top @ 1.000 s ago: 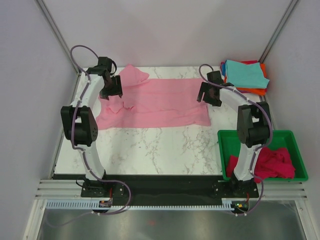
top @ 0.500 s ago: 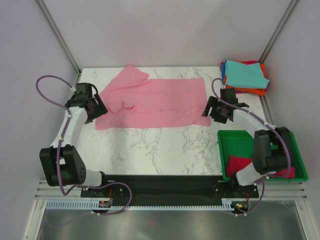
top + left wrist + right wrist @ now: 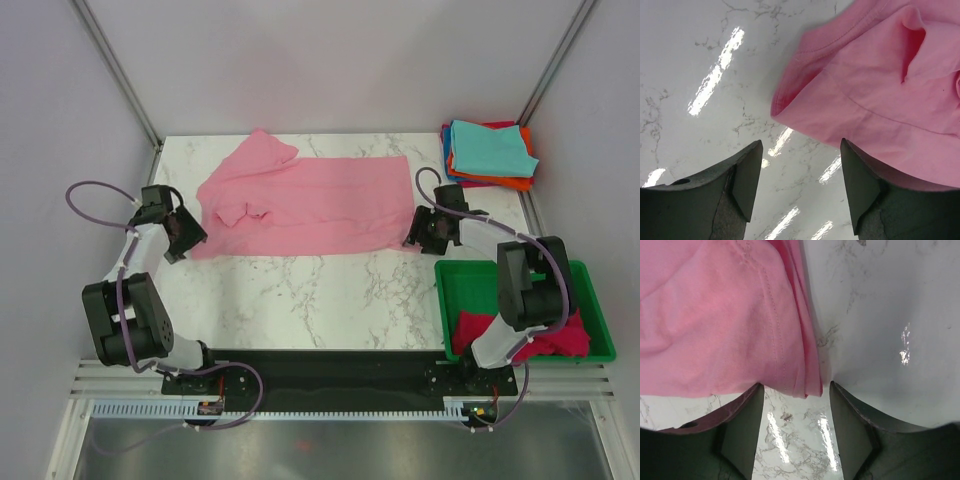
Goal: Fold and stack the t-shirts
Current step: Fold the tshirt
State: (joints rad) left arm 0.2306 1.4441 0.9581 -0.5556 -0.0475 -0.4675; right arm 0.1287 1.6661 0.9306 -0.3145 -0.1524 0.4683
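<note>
A light pink t-shirt (image 3: 310, 205) lies partly folded across the far middle of the marble table. My left gripper (image 3: 180, 238) is open and empty, low at the shirt's near left corner (image 3: 790, 107). My right gripper (image 3: 420, 238) is open and empty, low at the shirt's near right corner (image 3: 807, 385), which lies just ahead of the jaws. A stack of folded t-shirts (image 3: 488, 152), teal on top of orange, blue and red, sits at the far right corner. A magenta t-shirt (image 3: 520, 335) lies crumpled in the green bin (image 3: 465, 280).
The green bin stands at the near right, beside the right arm's base. Metal frame posts rise at both far corners. Bare marble (image 3: 300, 300) lies between the pink shirt and the near edge.
Both grippers have come down from the shirt's far side to its near corners over the last second. The shirt's left side looks the same as before.
</note>
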